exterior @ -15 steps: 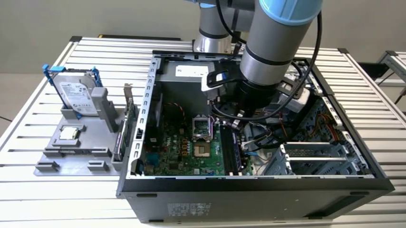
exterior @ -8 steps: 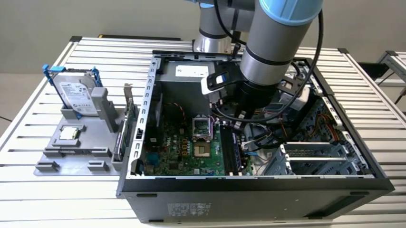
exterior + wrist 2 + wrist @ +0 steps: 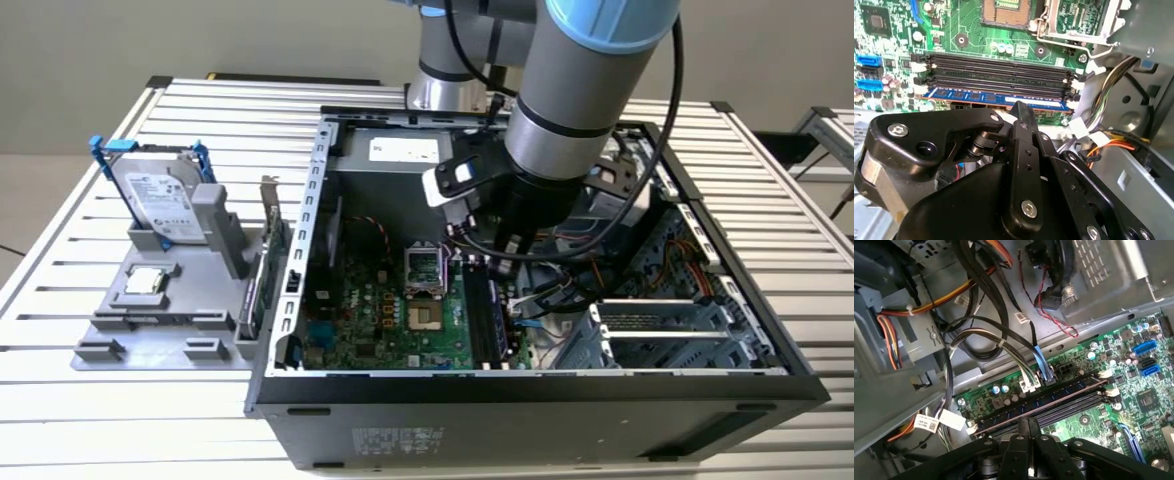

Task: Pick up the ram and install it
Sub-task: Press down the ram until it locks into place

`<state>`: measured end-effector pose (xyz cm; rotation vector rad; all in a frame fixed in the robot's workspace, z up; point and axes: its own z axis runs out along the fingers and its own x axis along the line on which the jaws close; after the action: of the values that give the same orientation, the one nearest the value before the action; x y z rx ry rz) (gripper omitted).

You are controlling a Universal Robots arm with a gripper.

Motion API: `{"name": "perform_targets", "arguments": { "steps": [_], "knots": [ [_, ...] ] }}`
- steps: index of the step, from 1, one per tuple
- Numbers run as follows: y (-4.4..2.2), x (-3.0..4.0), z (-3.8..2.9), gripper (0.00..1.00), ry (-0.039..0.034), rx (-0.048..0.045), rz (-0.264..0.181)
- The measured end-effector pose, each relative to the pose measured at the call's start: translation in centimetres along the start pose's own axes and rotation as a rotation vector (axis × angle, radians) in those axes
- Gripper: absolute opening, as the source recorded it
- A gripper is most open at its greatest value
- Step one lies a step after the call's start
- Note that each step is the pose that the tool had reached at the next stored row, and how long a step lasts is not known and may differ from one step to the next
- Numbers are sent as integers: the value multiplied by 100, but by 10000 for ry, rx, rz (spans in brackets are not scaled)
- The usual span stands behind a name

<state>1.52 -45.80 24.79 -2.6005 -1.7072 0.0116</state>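
Arm reaches down into the open PC case (image 3: 320,250) on the slatted desk (image 3: 80,300). Pincer (image 3: 1021,107) sits right above the row of memory slots (image 3: 999,67) on the green motherboard (image 3: 894,45). The ram (image 3: 989,96), a blue stick, lies seated in the slot nearest the pincer, standing up above the black slots beside it; in the first wrist view it is the blue strip (image 3: 1054,401) just past the pincer tip (image 3: 1029,422). Pincer fingers look drawn together, nothing clamped between them, tip at or just over the ram's edge; contact unclear. In the exterior view, a hard drive (image 3: 163,200) stands in a gray fixture (image 3: 147,330) at 9 o'clock of the case, processor chip (image 3: 144,282) below it.
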Motion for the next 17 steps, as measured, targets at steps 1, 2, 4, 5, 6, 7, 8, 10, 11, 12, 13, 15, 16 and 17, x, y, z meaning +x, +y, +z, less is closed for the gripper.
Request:
{"name": "perform_targets", "arguments": {
  "steps": [1,2,4,5,6,7,8,10,11,12,13,15,16,17],
  "knots": [
    [0,0,0,0,1,3,-131],
    [0,0,0,0,2,6,-259],
    [0,1,0,0,2,13,-524],
    [0,1,0,0,2,16,-647],
    [-1,1,0,0,2,19,-775],
    [-1,1,0,0,1,22,-903],
    [-1,2,0,0,2,25,-1038],
    [-1,3,0,0,1,31,-1292],
    [-2,3,0,0,-1,33,-1416],
    [-2,4,0,0,0,36,-1540],
    [-2,4,0,0,-1,39,-1656],
    [-2,5,1,0,0,45,-1901],
    [-2,6,1,0,2,49,-2021],
    [-3,6,1,0,5,52,-2133]
  ]
}}
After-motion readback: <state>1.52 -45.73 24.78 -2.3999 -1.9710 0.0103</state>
